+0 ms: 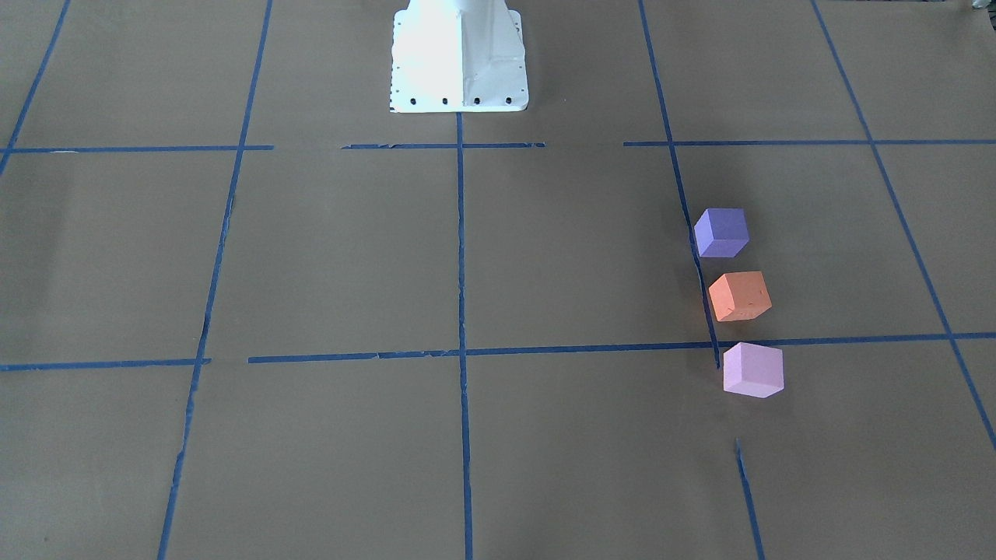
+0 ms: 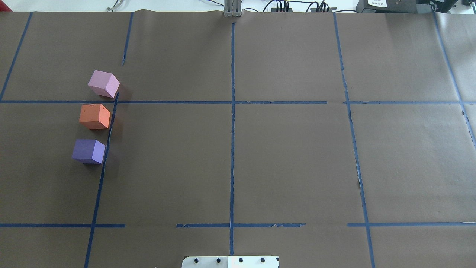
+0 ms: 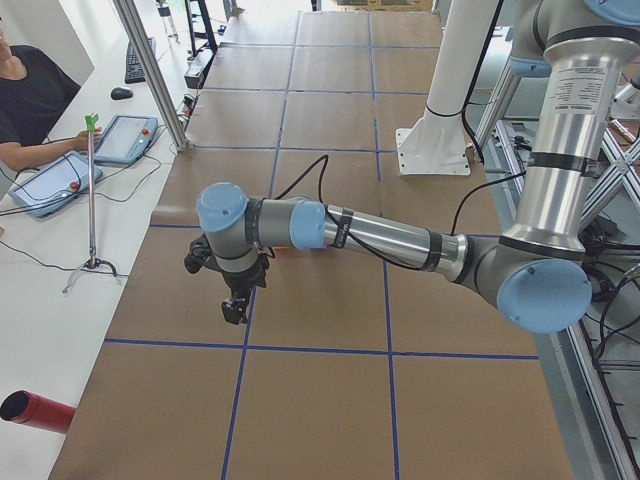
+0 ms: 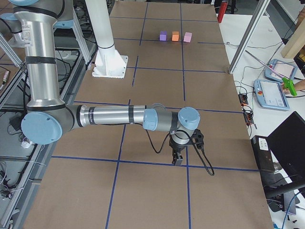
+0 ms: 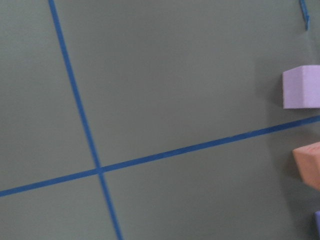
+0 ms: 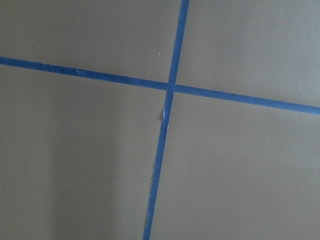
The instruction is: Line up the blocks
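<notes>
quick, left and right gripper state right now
left gripper: cannot tell, seen only in a side view.
right gripper: cannot tell, seen only in a side view.

My front-facing camera stands on the operators' side and looks steeply down; the white metal robot base is at 12 o'clock. My overhead camera looks from behind the robot, so this base lies at 6 o'clock there. Both share the brown paper-covered table, its blue tape lines, and the small blue-violet foam cube, orange foam cube and pink-lilac foam cube: 3 o'clock in front, 9 o'clock overhead. The two side cameras look from high along the table; the right one has these cubes far at 12 o'clock. Both wrist cameras are near the paper; the left one cuts the cubes at 3 to 5 o'clock.
</notes>
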Robot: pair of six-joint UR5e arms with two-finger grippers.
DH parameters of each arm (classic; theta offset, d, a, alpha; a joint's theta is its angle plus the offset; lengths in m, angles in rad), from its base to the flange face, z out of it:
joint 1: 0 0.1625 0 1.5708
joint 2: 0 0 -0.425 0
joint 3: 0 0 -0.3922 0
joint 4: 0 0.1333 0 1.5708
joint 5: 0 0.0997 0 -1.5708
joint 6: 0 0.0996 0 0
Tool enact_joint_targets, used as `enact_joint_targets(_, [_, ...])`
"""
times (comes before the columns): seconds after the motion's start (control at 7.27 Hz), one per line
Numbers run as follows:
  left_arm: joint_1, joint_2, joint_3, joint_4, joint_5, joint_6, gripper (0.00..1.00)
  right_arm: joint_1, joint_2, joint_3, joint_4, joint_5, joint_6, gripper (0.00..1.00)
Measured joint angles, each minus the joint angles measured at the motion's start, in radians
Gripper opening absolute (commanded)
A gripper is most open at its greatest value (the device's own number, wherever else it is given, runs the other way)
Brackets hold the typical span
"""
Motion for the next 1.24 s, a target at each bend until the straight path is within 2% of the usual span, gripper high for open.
enact_joint_targets(0.14, [-0.059,0.074,0.034,-0.065,0.000,0.083,1.00,0.000,0.000,0.000,0.000,0.000,0.001,1.00])
enact_joint_targets(0.41, [-0.099,0.172,0.077,-0.170,-0.001,0.097,1.00,0.000,0.000,0.000,0.000,0.000,0.001,1.00])
enact_joint_targets(0.83, [-0.097,0.186,0.046,-0.192,0.000,-0.064,1.00,0.000,0.000,0.000,0.000,0.000,0.000,1.00])
enact_joint_targets(1.24, [-0.009,0.183,-0.048,-0.192,0.001,-0.252,1.00,0.000,0.000,0.000,0.000,0.000,0.001,1.00])
